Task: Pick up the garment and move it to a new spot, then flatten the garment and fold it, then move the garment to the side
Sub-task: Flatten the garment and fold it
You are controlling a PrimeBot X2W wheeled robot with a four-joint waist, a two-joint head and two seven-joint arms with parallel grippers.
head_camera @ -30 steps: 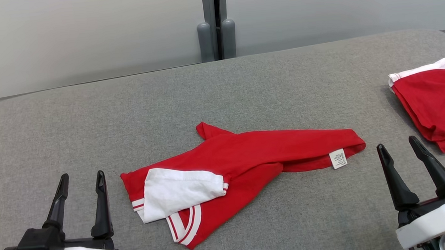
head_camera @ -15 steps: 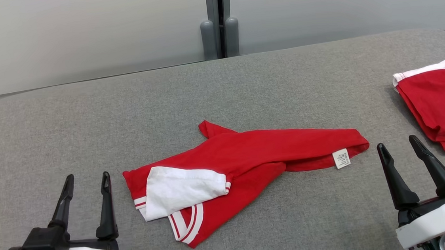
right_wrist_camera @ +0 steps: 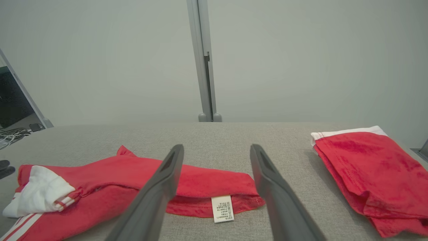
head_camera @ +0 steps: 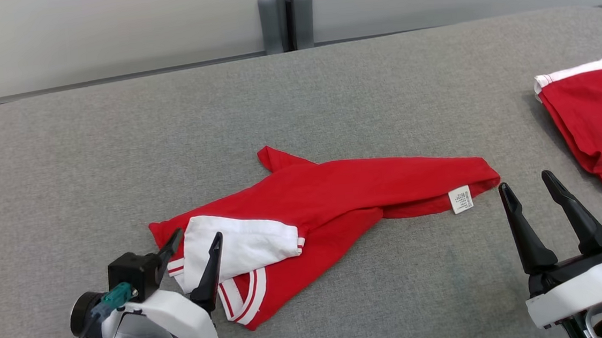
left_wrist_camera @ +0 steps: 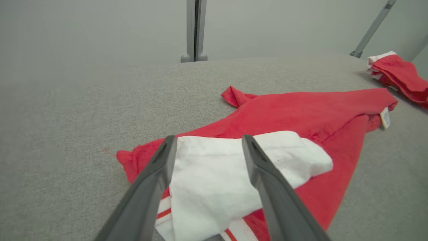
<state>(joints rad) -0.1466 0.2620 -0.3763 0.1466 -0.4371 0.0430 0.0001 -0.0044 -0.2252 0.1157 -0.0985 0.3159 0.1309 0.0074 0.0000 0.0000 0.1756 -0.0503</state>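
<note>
The garment (head_camera: 346, 192) is a red shirt with white trim, lying crumpled and twisted in the middle of the grey table (head_camera: 90, 153). Its white sleeve (head_camera: 242, 243) lies folded over at the left end, and a white label (head_camera: 458, 200) hangs at the right end. My left gripper (head_camera: 196, 236) is open at that left end, its fingers either side of the white sleeve (left_wrist_camera: 214, 174), holding nothing. My right gripper (head_camera: 525, 180) is open just right of the label end, apart from the cloth. In the right wrist view the gripper (right_wrist_camera: 216, 147) points at the label (right_wrist_camera: 222, 208).
A second red garment (head_camera: 598, 119), folded, with a white edge, lies at the table's far right, close to my right gripper. Two grey posts (head_camera: 278, 15) stand against the wall behind the table. Bare grey surface lies to the left and behind the shirt.
My left gripper has swung right and forward, from the bare table onto the shirt's white sleeve end. The head view has shifted a little. The right gripper has barely moved.
</note>
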